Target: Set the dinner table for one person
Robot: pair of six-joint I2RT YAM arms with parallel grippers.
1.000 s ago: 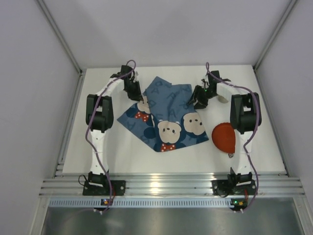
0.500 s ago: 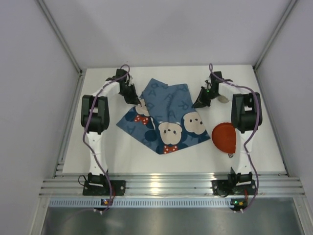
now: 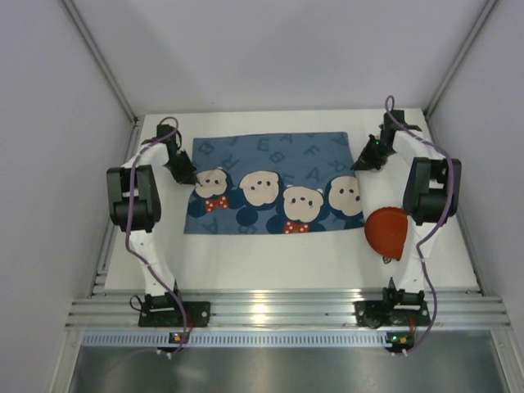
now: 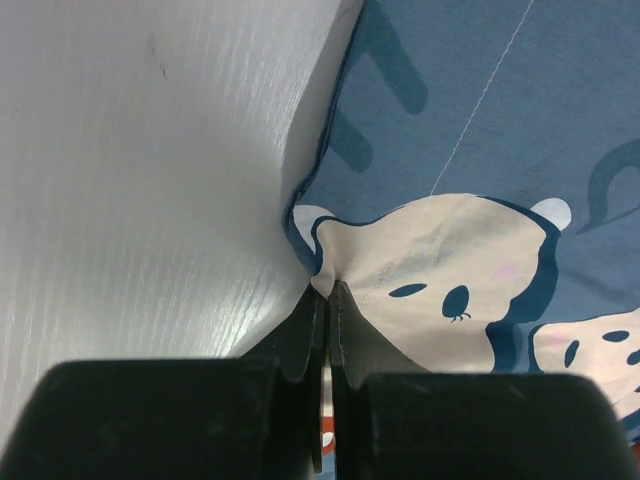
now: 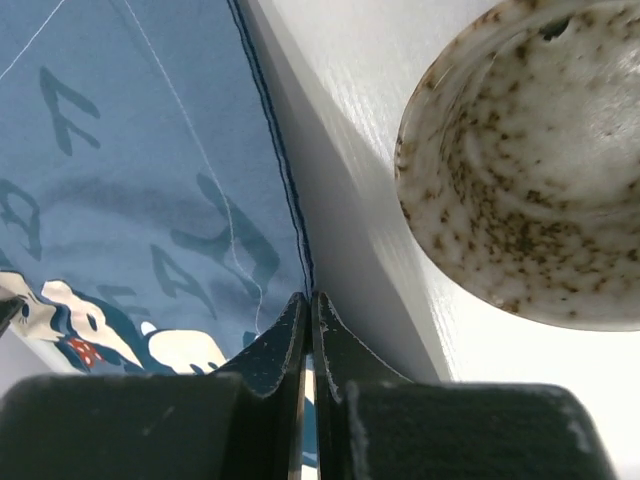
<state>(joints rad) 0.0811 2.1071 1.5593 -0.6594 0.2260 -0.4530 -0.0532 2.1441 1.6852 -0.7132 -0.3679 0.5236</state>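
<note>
On the white tabletop point(image 3: 270, 262), left pincer point(image 4: 326, 300) at nine o'clock and right pincer point(image 5: 308, 305) at three each clamp a hem of the soft, limp mat point(image 3: 270, 151).

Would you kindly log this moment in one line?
left gripper: shut on mat, left edge | right gripper: shut on right edge | mat: spread out
</note>
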